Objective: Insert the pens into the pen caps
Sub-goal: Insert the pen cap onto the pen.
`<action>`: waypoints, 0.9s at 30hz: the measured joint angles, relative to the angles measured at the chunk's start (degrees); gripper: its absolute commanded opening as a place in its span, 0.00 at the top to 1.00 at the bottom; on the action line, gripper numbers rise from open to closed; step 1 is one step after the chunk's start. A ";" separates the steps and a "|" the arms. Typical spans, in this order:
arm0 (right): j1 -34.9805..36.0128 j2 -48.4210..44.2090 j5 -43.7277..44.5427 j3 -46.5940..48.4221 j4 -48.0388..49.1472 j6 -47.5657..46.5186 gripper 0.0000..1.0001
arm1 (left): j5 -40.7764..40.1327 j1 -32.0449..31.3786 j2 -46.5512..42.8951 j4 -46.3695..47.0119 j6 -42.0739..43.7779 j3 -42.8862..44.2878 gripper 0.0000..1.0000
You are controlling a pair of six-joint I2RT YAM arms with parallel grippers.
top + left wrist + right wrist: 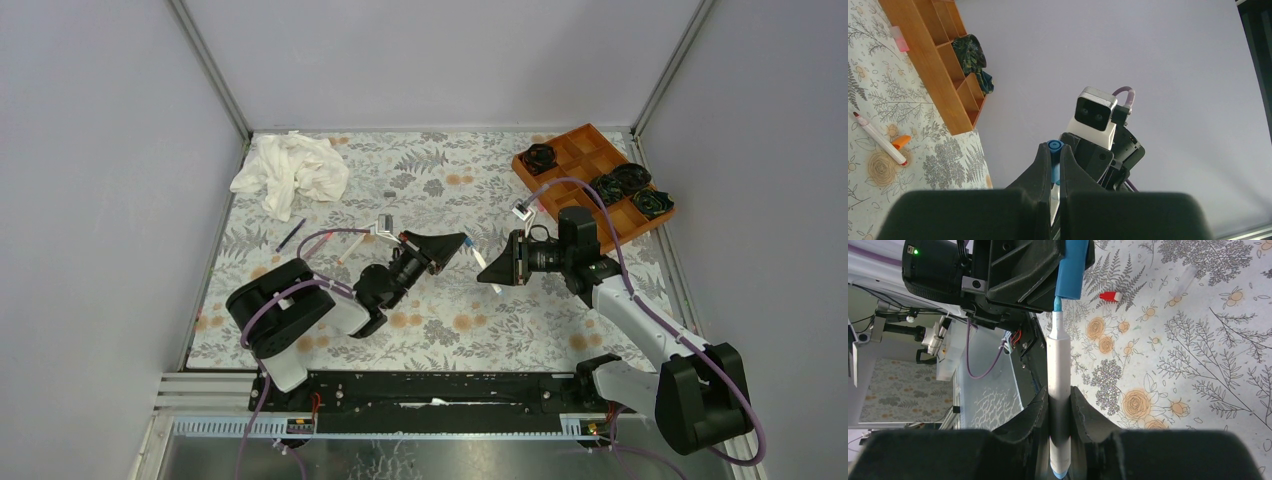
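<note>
pen (1058, 370) tip at blue cap (1070, 270)

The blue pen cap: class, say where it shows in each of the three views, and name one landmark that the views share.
Top external: a small blue speck at the tip of the left gripper, mid-picture.
Left wrist: the blue pen cap is low centre, clamped in that gripper.
Right wrist: top centre, just above the tip of the white pen.
Shared landmark: the floral table cover.
</note>
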 measured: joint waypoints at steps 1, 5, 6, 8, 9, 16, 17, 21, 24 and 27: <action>0.00 0.00 -0.13 0.00 0.00 0.00 1.00 | -0.04 -0.07 0.00 0.00 0.04 0.00 1.00; 0.00 0.00 -1.05 0.00 0.04 0.00 1.00 | -0.17 -0.17 0.00 0.13 0.04 0.00 1.00; 0.00 0.00 -1.27 0.00 0.11 0.00 1.00 | -0.20 -0.17 0.00 0.13 0.04 0.00 1.00; 0.00 0.00 -1.42 0.00 0.17 0.00 1.00 | -0.22 -0.20 -0.02 0.13 0.04 0.00 1.00; 0.00 0.00 -1.44 0.00 0.17 0.00 1.00 | -0.24 -0.22 -0.02 0.13 0.07 0.00 1.00; 0.00 0.00 -1.31 0.07 -0.04 -0.07 1.00 | -1.07 -0.22 -1.25 0.15 0.48 -0.39 1.00; 0.00 0.00 -1.25 0.11 -0.09 -0.07 1.00 | -1.11 -0.22 -1.40 0.20 0.52 -0.46 1.00; 0.00 0.00 -1.25 0.33 -0.09 -0.09 1.00 | -1.09 -0.22 -1.49 0.20 0.70 -0.46 1.00; 0.00 0.00 -1.22 0.33 -0.11 -0.09 1.00 | -1.05 -0.22 -1.49 0.20 0.90 -0.46 1.00; 0.00 0.00 -0.94 0.33 -0.17 -0.11 1.00 | -0.96 -0.22 -1.44 0.20 0.90 -0.46 1.00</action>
